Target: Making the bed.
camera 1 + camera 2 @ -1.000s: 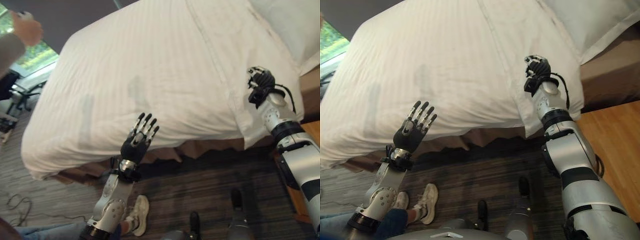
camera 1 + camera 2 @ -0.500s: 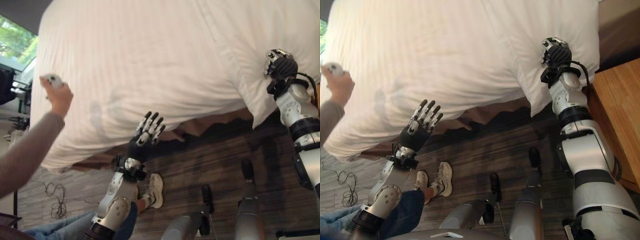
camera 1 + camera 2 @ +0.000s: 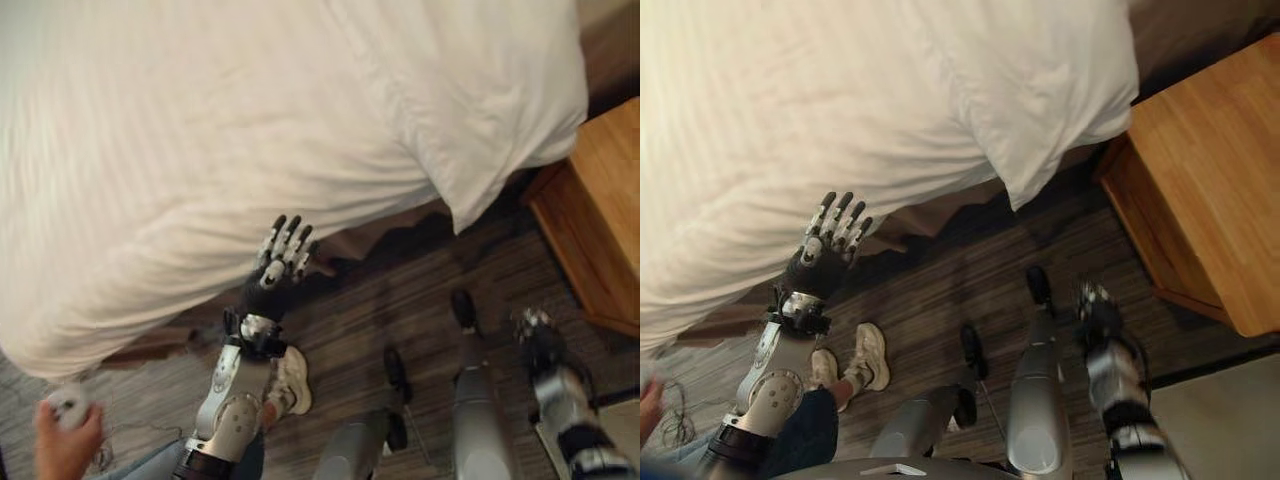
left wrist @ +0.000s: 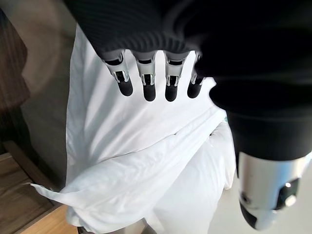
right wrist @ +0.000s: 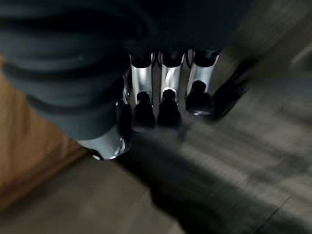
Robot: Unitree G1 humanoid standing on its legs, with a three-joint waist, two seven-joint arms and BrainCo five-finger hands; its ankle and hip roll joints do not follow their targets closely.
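The bed's white striped duvet (image 3: 230,130) spreads across the upper part of both eye views, and its corner (image 3: 470,200) hangs down over the brown bed skirt. My left hand (image 3: 280,265) is raised in front of the bed's edge with straight, spread fingers, holding nothing. In the left wrist view its fingertips (image 4: 148,90) point at rumpled white bedding (image 4: 146,165). My right hand (image 3: 1098,310) hangs low over the dark striped floor, away from the duvet, and is blurred.
A wooden nightstand (image 3: 1210,170) stands at the right, beside the bed's corner. A person's hand (image 3: 65,425) with a small white object shows at the lower left. A person's white shoe (image 3: 290,380) rests on the floor by my left arm.
The camera has swung toward the bed's side. My right arm has dropped from the duvet's corner down toward the floor. The left hand stays raised and open.
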